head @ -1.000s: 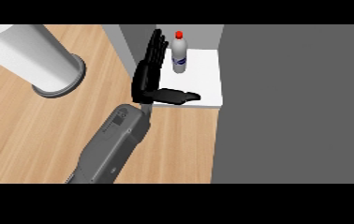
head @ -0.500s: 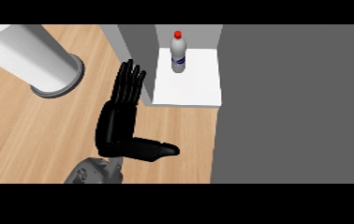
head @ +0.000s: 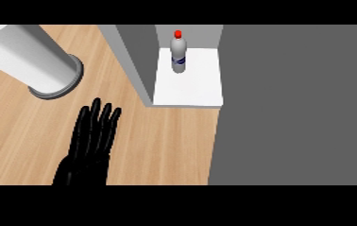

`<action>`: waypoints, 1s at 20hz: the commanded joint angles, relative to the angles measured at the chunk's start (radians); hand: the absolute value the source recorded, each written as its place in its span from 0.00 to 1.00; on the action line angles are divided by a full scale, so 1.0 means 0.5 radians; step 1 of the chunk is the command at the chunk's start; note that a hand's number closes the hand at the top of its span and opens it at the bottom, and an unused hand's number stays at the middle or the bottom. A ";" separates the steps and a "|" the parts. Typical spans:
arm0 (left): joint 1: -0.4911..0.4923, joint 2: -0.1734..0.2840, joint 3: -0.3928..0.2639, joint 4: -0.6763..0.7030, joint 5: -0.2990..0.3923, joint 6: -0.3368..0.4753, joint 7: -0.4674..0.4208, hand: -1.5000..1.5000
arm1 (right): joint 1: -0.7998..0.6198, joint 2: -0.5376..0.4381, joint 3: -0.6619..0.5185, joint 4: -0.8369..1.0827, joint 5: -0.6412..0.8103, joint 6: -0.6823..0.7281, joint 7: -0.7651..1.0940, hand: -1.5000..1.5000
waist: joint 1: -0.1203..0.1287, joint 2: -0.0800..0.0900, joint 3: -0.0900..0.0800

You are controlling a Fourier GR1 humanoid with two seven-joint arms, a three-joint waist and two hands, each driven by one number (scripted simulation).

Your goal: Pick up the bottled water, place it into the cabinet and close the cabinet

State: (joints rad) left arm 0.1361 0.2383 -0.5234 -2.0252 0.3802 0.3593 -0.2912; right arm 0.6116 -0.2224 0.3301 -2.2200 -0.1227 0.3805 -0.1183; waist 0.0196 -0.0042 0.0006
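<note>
The water bottle (head: pixel 178 55), clear with a red cap and a blue label, stands upright on the white floor (head: pixel 190 87) of the cabinet, towards its back. My left hand (head: pixel 90 144) lies low at the left over the wooden counter, fingers straight and pointing up the view, holding nothing. It is well apart from the bottle, below and to its left. The right hand does not show.
The cabinet's grey left wall (head: pixel 134 59) rises between my hand and the shelf. A large grey panel (head: pixel 286 107) fills the right side. A big white cylinder on a grey base (head: pixel 38 62) stands at the far left on the counter (head: pixel 167 140).
My left hand has drawn back down and left, out of the cabinet. The bottle stays standing on the shelf.
</note>
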 commanded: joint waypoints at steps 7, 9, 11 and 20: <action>0.630 0.244 0.160 -0.411 0.112 -0.155 -0.236 0.00 | 0.088 -0.054 0.531 -0.279 0.335 0.104 0.073 1.00 | -0.015 -0.011 -0.005; 0.715 0.373 0.319 -0.518 0.226 -0.246 -0.203 0.00 | -0.088 0.058 0.638 -0.275 0.426 0.013 0.250 1.00 | 0.036 -0.007 -0.009; 0.762 0.384 0.422 -0.507 0.327 -0.320 -0.235 0.00 | -0.124 0.098 0.739 -0.259 0.520 -0.007 0.286 1.00 | 0.019 -0.004 -0.009; 1.093 0.515 0.700 -0.630 0.573 -0.603 -0.340 0.00 | -0.304 0.312 0.928 -0.257 0.508 -0.023 0.673 1.00 | 0.047 0.003 -0.009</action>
State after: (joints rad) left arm 0.6403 0.4628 -0.2482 -2.3087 0.5962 0.1078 -0.4576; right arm 0.4881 -0.1900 0.5873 -2.3194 0.1642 0.3967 0.1484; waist 0.0361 0.0097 0.0030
